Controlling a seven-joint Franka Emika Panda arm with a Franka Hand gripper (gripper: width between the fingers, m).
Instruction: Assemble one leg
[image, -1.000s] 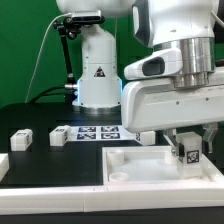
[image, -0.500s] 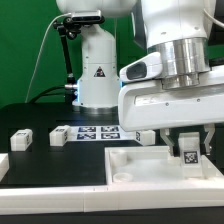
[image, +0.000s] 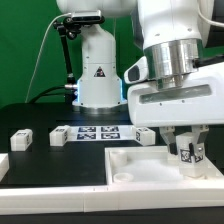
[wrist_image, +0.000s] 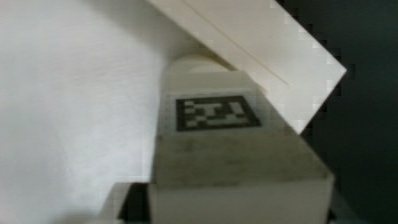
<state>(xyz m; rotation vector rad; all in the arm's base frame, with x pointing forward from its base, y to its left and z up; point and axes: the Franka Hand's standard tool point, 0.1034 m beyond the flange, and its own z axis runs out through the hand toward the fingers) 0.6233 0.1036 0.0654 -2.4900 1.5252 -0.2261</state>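
Gripper (image: 189, 153) at right of the exterior frame, lowered over the right side of the large white square piece (image: 135, 166), fingers clamped on the leg (image: 190, 155), marker tag facing the camera. Leg upright, its lower end in the pocket at the square piece's near right corner. Wrist view filled by the same leg (wrist_image: 228, 150), tag in frame centre, white panel and a raised rim just beyond it.

Progress, as a judgement: leg picked and carried to the corner, so the fetch looks done. Left to do: turning the leg the rest of the way home in its corner pocket, then release. None of that confirmed yet.

Other loose white blocks on the black surface (image: 40, 115): one at far left (image: 20, 140), one left of centre (image: 59, 135), one (image: 145, 135) just behind the square piece. Marker board (image: 97, 131) flat at centre, tags upward. White strip along the near edge.

Room: green backdrop, robot base (image: 97, 70) at upper centre, black cable trailing at left.
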